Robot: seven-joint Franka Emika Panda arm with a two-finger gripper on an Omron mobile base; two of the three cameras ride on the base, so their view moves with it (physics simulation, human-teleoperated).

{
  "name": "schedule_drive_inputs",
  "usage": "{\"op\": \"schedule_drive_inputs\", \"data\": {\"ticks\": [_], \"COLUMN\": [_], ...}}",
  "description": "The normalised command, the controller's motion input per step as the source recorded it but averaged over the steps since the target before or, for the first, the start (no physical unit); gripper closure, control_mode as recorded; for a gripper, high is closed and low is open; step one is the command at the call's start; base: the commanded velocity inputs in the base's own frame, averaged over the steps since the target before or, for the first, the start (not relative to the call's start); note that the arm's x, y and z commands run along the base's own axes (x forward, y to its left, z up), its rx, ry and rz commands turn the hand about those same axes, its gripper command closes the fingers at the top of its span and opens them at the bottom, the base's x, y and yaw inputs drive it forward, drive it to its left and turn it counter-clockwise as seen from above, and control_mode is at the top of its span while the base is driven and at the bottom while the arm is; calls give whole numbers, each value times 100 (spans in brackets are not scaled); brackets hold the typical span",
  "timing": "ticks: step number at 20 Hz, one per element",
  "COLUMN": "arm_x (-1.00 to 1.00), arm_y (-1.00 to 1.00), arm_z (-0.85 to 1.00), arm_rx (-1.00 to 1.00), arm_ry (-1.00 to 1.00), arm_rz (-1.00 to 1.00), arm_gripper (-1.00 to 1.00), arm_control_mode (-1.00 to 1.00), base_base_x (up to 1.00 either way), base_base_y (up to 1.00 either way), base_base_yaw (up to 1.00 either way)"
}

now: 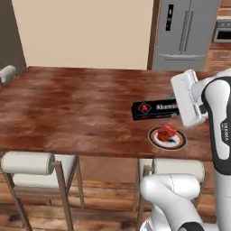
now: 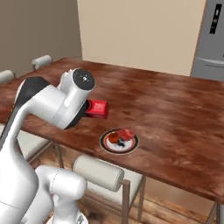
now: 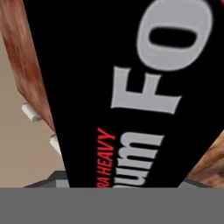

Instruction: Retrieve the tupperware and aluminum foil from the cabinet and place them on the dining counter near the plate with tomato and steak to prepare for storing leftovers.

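Observation:
The aluminum foil (image 1: 153, 109) is a long black carton with a red logo, level just over the dining counter (image 1: 67, 103) and right behind the plate (image 1: 167, 137). My gripper (image 1: 177, 108) is shut around its middle; the fingers are hidden by the white hand. The carton's red end (image 2: 97, 108) pokes out from behind my arm. In the hand view the aluminum foil (image 3: 131, 96) sits very close, its white lettering large. On the plate (image 2: 119, 141) lie the red tomato (image 1: 166, 132) and the red steak (image 1: 173, 141). The tupperware is out of view.
Cushioned chairs (image 1: 27, 162) (image 1: 178, 168) stand tucked under the counter's near edge, another chair (image 2: 98, 173) right below the plate. A grey steel fridge (image 1: 185, 34) stands beyond the far side. The wide counter top (image 2: 175, 109) stretches bare to the left and behind.

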Motion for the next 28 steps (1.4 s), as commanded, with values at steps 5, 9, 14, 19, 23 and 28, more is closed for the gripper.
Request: {"op": "schedule_drive_inputs", "data": {"ticks": [5, 9, 14, 19, 23, 28], "arm_x": [0, 0, 5, 31, 18, -1], "arm_y": [0, 0, -4, -34, -34, -17], "arm_z": [0, 0, -1, -13, -15, 0], "arm_rx": [0, 0, 0, 1, 1, 1], "arm_ry": [0, 0, -2, -1, 0, 0], "arm_rz": [0, 0, -6, -29, -29, -37], "arm_gripper": [100, 100, 100, 100, 100, 100], "arm_control_mode": [100, 100, -100, -100, -100, -100], "base_base_x": [64, 57, 33, 0, 0, 0], "base_base_y": [-3, -2, -8, 0, 0, 0], "base_base_yaw": [-32, -32, -25, 0, 0, 0]}}
